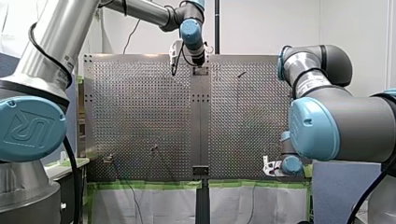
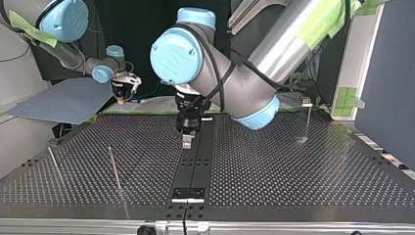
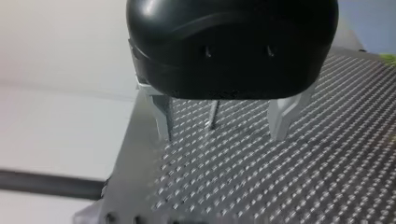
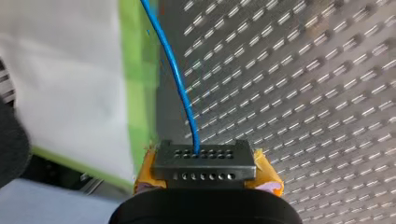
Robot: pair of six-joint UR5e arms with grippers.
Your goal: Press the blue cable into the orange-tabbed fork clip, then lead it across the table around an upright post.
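Perforated table (image 1: 140, 116), green tape (image 1: 149, 185) edging | left gripper (image 3: 222, 135) spread | right gripper (image 4: 205, 161) pinching blue cable (image 4: 180, 84)

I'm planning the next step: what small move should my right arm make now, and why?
Probably carry the cable along the table's edge toward the clip. My right gripper holds the cable at the top view's far left, the clip stands at its far right, and my left gripper hovers open elsewhere.

Shiny perforated metal table (image 2: 293, 166), glossy blue cable (image 4: 180, 84).
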